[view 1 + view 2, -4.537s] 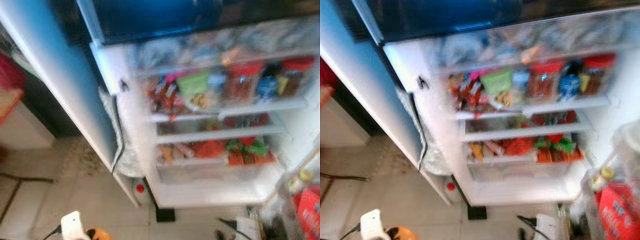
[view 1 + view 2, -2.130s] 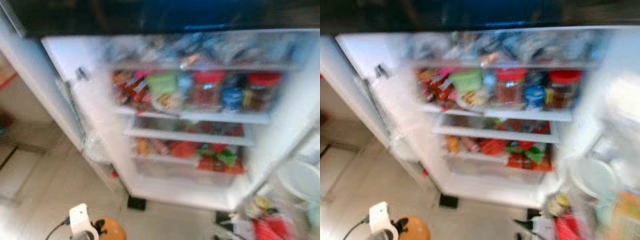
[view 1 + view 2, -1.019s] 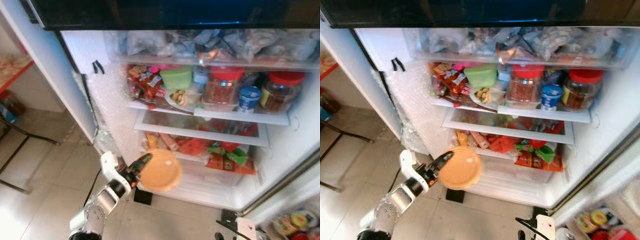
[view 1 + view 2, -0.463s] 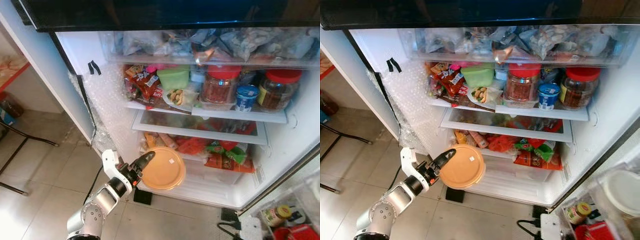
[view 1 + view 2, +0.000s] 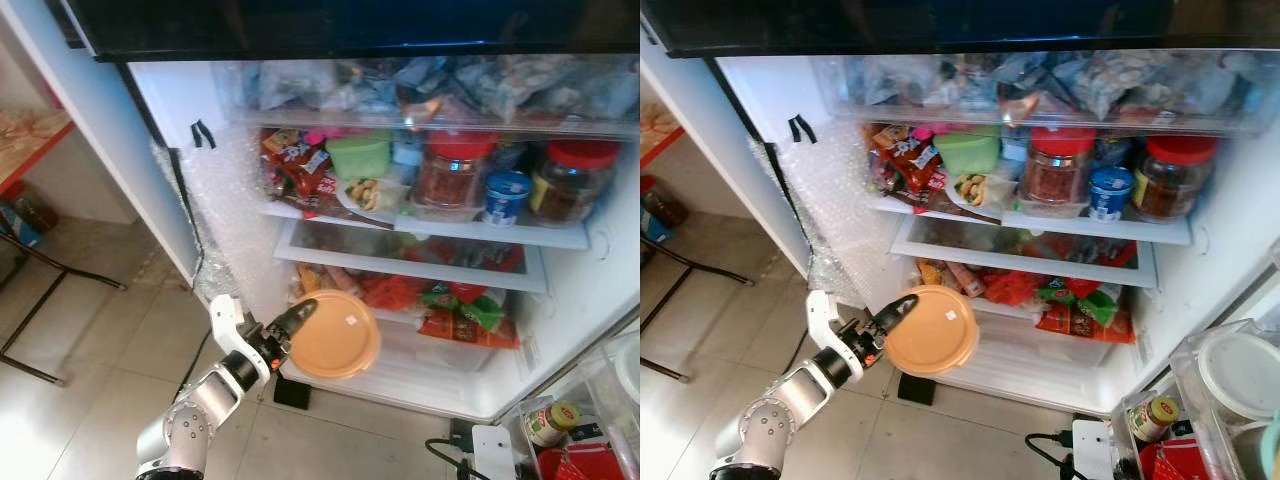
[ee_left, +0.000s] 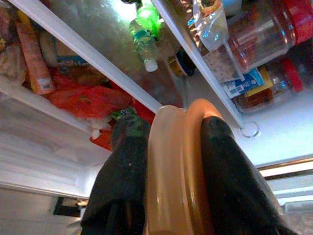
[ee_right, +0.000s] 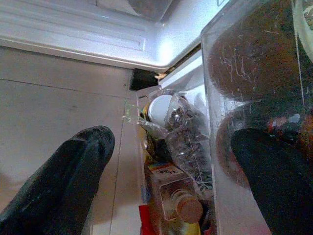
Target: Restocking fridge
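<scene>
left pincer (image 5: 293, 322) grips one orange container (image 5: 335, 335)

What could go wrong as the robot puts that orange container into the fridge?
The left end effector pinches the orange container by its rim only, so it may slip or tilt. The lower shelf is crowded with packets, so pushing in could knock some out. The bubble wrap hanging beside the arm could snag.

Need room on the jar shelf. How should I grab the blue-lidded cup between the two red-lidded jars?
Grip the cup around its sides just under the lid, coming straight in from the front. It stands upright at the shelf edge, and a jar on each side blocks a sideways approach.
</scene>
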`<state>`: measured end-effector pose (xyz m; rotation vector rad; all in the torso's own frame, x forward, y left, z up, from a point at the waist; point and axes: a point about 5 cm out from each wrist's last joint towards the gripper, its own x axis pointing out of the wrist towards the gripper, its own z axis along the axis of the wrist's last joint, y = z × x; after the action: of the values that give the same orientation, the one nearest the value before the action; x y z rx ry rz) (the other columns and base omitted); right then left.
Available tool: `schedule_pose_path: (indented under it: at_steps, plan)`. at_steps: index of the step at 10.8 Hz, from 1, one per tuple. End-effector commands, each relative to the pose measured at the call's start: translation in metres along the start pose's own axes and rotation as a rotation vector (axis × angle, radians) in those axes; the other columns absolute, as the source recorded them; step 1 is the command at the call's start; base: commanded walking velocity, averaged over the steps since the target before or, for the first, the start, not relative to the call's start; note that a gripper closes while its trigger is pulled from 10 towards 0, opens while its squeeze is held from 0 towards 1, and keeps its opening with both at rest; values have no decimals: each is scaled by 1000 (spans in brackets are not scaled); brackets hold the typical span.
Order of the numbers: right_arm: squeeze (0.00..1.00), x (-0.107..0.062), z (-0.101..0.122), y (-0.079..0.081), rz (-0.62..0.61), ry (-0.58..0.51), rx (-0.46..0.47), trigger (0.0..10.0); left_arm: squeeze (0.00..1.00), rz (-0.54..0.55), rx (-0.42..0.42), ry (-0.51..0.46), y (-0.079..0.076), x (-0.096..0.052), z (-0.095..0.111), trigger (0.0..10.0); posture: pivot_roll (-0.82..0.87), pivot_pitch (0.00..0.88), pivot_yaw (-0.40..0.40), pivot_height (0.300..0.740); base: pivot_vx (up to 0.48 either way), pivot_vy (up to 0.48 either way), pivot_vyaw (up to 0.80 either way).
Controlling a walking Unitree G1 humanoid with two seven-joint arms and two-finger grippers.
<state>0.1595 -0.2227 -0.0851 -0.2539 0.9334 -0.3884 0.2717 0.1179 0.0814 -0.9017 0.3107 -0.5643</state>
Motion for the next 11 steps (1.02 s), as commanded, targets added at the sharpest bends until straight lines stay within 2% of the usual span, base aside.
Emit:
schedule_pose_path:
  at_steps: [1, 3, 5, 6, 7, 11]
  plan:
    - [0, 0, -13, -13, -72, 48, 3, 10000, 0, -19, 0, -14, -4, -1, 6, 10000, -12, 91, 96, 740, 0, 0, 0]
    - [0, 0, -12, -13, -64, 47, 5, 10000, 0, -63, -102, -29, -5, -2, 4, 10000, -8, 91, 93, 740, 0, 0, 0]
    - [0, 1, -11, -13, -55, 46, 13, 10000, 0, -49, -83, -32, 0, -2, 3, 10000, -11, 88, 92, 740, 0, 0, 0]
    - [0, 1, -10, -13, -48, 47, 15, 10000, 0, 12, 15, -29, 8, -1, 5, 10000, -10, 86, 87, 740, 0, 0, 0]
    - [0, 1, -10, -13, -41, 46, 20, 10000, 0, 28, 76, -14, 10, -1, 6, 10000, -8, 85, 86, 740, 0, 0, 0]
    - [0, 1, -9, -11, -10, 48, 30, 10000, 0, 25, 117, 16, 11, 1, 2, 10000, -10, 81, 88, 740, 0, 0, 0]
